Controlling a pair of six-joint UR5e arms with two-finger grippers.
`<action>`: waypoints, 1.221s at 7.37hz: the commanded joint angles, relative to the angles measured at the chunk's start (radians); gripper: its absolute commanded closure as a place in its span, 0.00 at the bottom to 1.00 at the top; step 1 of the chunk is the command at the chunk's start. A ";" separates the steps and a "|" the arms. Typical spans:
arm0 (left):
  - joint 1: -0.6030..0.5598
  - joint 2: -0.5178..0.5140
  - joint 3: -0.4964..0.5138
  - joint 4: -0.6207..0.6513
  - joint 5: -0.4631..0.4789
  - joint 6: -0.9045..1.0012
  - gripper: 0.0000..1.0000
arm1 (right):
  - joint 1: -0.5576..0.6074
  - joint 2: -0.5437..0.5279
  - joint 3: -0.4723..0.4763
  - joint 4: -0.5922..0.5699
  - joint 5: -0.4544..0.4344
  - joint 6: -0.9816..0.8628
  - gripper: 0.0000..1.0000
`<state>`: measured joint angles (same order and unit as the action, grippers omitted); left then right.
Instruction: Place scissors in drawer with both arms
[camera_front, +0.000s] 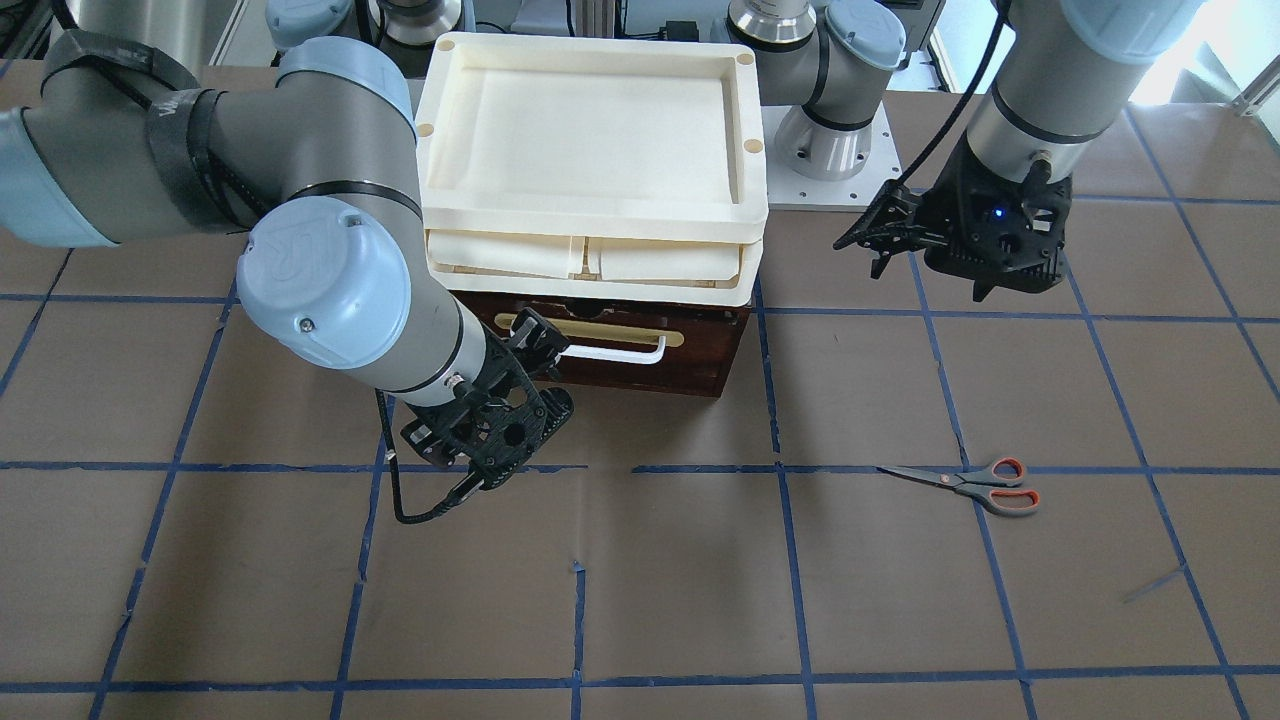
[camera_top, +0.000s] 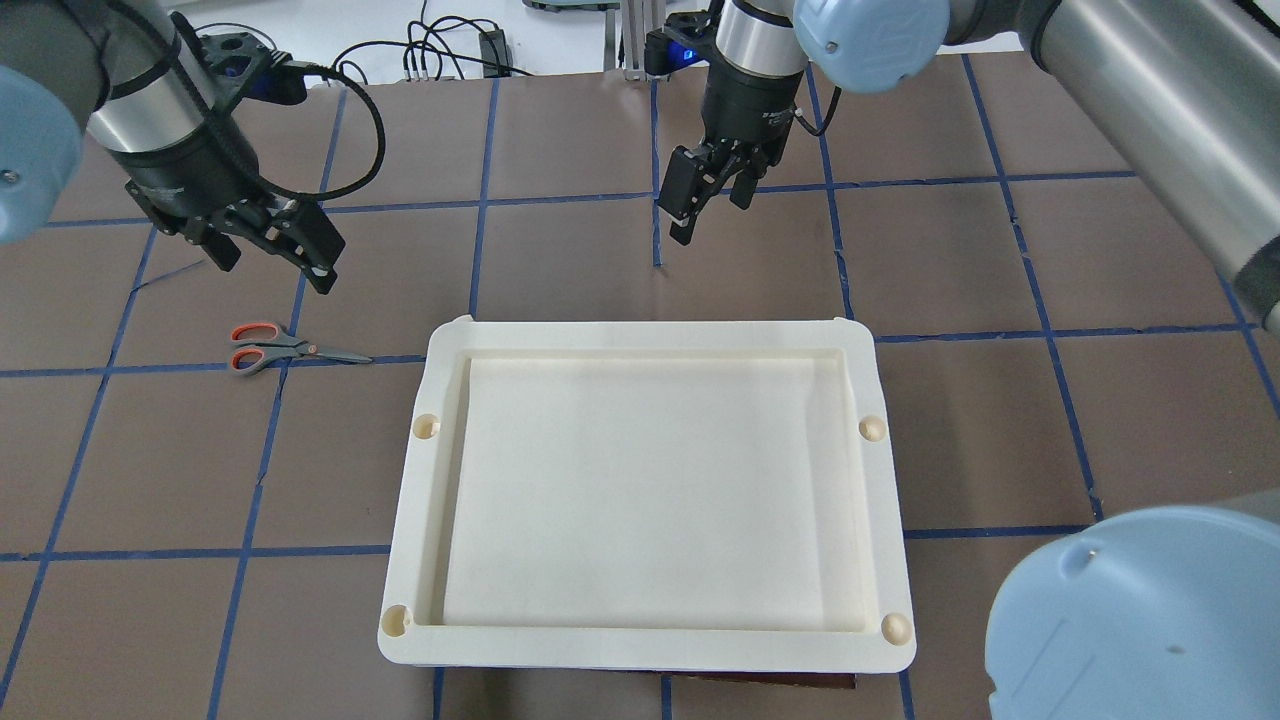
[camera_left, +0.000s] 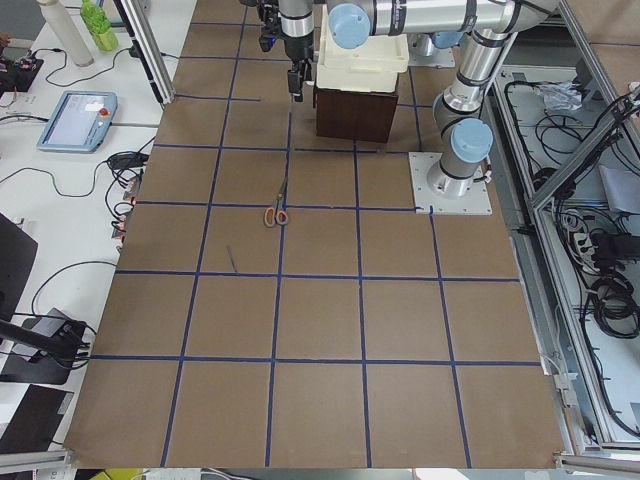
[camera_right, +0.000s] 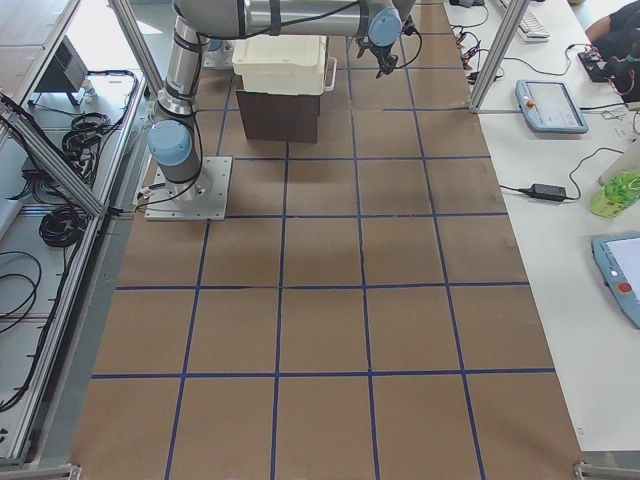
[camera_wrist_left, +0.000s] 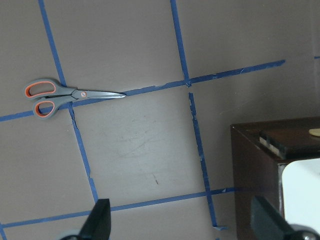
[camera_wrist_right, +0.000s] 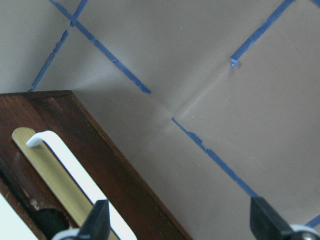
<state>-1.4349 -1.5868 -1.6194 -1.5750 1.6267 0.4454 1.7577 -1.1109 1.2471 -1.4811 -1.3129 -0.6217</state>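
The scissors (camera_front: 975, 483), with grey handles lined in orange-red, lie flat and closed on the brown table. They also show in the overhead view (camera_top: 285, 347) and the left wrist view (camera_wrist_left: 70, 95). My left gripper (camera_top: 275, 260) hovers open and empty above and slightly beyond them (camera_wrist_left: 182, 225). The drawer (camera_front: 620, 350) is a dark reddish-brown box, shut, with a white bar handle (camera_front: 610, 350) on a brass plate. My right gripper (camera_front: 540, 345) is open and empty, just in front of one end of the handle (camera_wrist_right: 75, 170). It touches nothing I can see.
Cream plastic trays (camera_top: 650, 480) are stacked on top of the drawer box and hide it from overhead. The left arm's base plate (camera_front: 835, 150) stands beside the box. Blue tape lines grid the table. Tablets and cables lie on side benches.
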 joint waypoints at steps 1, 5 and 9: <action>0.103 -0.007 -0.054 0.047 0.001 0.230 0.00 | 0.002 -0.003 0.049 0.067 0.006 -0.129 0.00; 0.189 -0.060 -0.146 0.160 -0.008 0.394 0.00 | 0.054 0.008 0.083 0.041 -0.008 -0.339 0.00; 0.191 -0.111 -0.194 0.254 -0.005 0.599 0.01 | 0.065 0.010 0.150 -0.074 -0.009 -0.403 0.00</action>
<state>-1.2445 -1.6894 -1.7933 -1.3451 1.6208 0.9745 1.8178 -1.1028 1.3860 -1.5456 -1.3233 -1.0097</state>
